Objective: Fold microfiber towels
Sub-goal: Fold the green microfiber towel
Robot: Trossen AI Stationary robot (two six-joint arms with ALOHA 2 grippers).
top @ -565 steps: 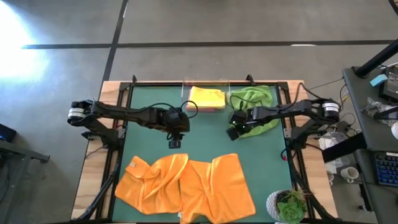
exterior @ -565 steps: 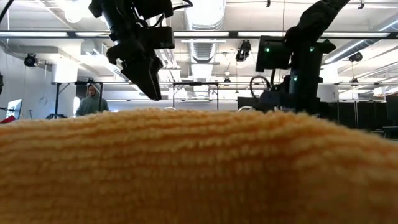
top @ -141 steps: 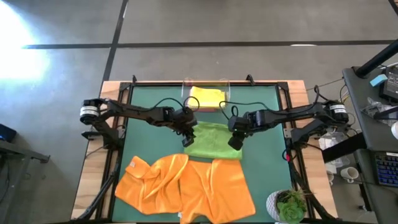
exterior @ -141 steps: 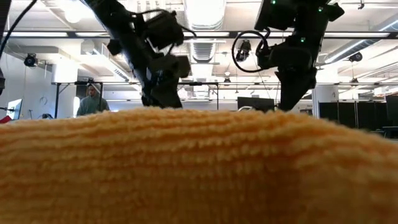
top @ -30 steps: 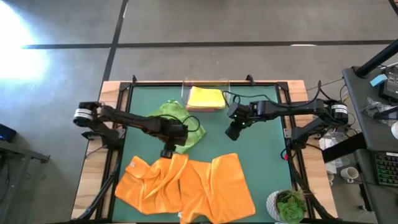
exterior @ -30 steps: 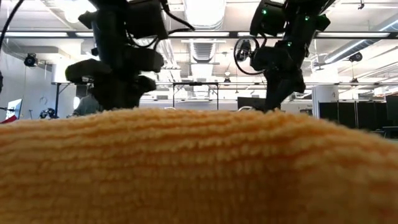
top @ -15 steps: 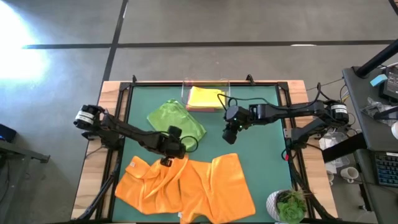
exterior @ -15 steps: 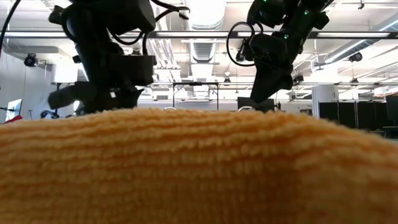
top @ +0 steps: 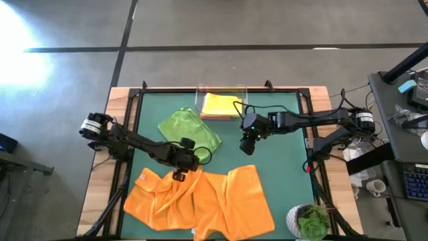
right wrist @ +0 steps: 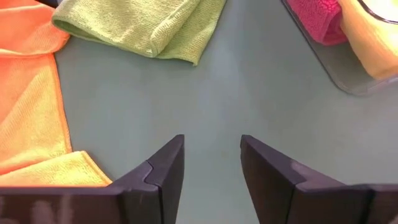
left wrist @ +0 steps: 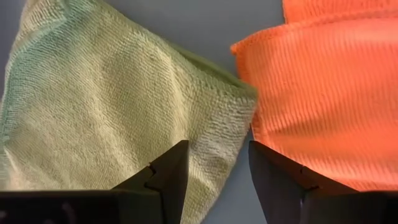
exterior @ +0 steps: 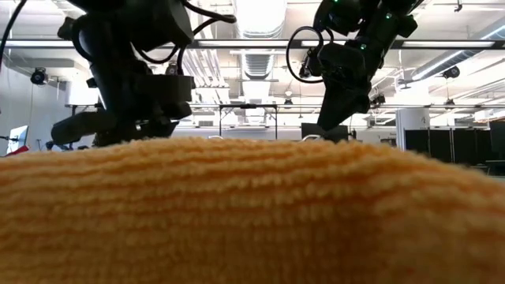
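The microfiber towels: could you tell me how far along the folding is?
Done: yellow towel and pink towel lie in the clear tray. In progress: folded green towel, left gripper open over its corner. Left: two orange towels unfolded. Right gripper is open, empty.

Place: you're working in a robotics lab or workshop hall.
Ceiling (exterior: 260,24): bare ducts and strip lights.
Floor (top: 221,27): plain concrete around your table (top: 281,167).
Right side: a desk (top: 408,161) crowded with gear.
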